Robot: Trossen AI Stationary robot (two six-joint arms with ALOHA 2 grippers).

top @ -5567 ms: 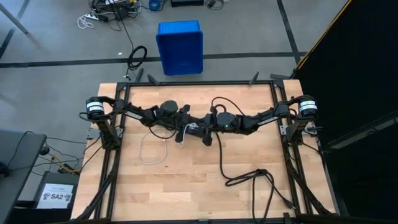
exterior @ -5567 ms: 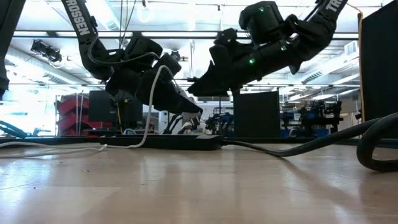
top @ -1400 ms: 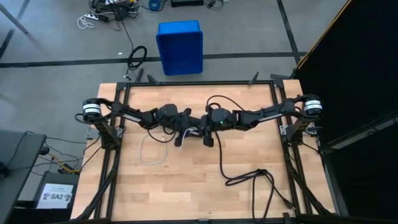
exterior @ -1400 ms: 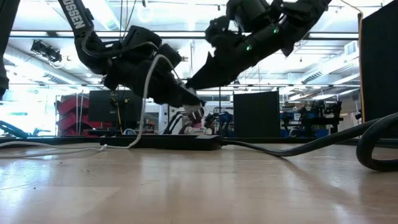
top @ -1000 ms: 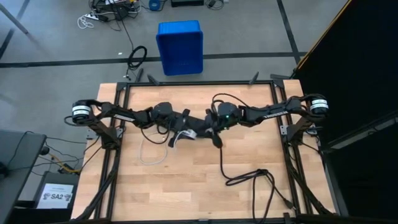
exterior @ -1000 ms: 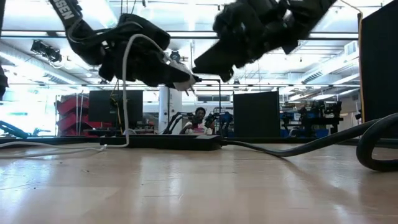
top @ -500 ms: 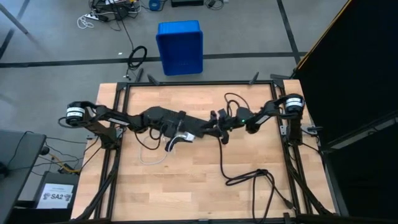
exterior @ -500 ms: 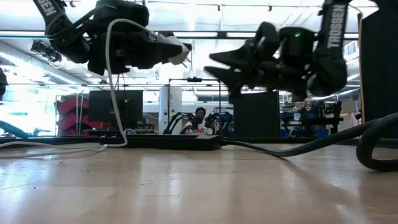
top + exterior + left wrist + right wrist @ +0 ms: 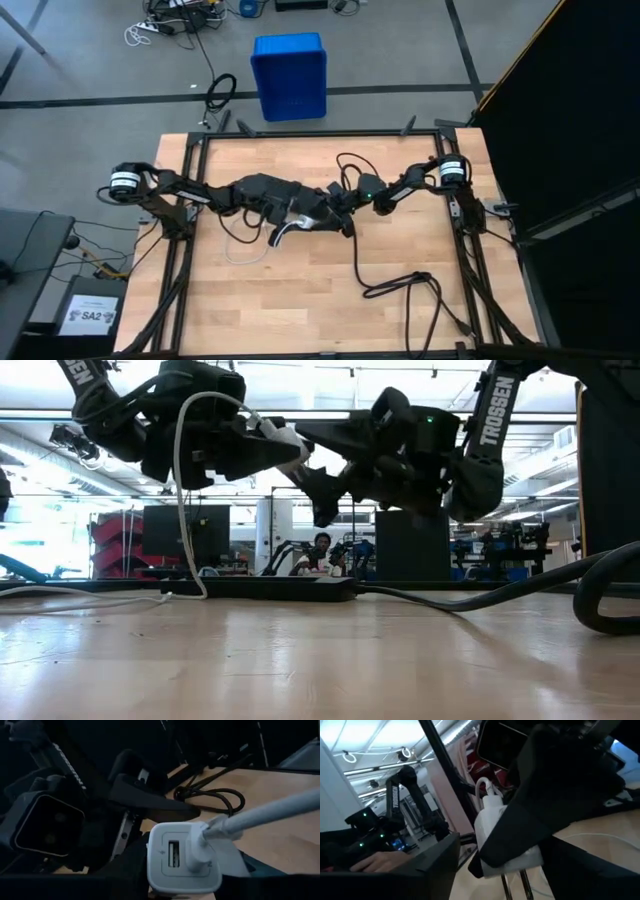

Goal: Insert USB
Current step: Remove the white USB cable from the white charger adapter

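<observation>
The USB is a thin white cable [image 9: 183,480] whose plug [image 9: 199,851] sits in one port of a white charger block [image 9: 182,857]. My left gripper [image 9: 288,445] is shut on that block above the table's middle, pointing about level. The cable drops slack from the block and ends in a loop [image 9: 240,248] lying on the wood. My right gripper [image 9: 316,470] stands open just beyond the block's pronged end [image 9: 512,879], facing it. I see no touch there. My left gripper pinches the charger block by two opposite sides [image 9: 150,870] between its two fingers, coming at it about level from the table's left. The port face with the plug looks back at the wrist and the prongs point away. The block hangs clear of the table.
A long black power strip [image 9: 262,588] lies on the table below the grippers. Its thick black cord [image 9: 400,288] runs in loops toward the near right. A blue bin [image 9: 290,75] stands on the floor beyond the far edge. A person [image 9: 321,546] sits far behind.
My left gripper has rolled and tipped up to about level, and the block with its cable has risen a little. My right gripper has risen, tipped from pointing down to about level facing the block, and opened.
</observation>
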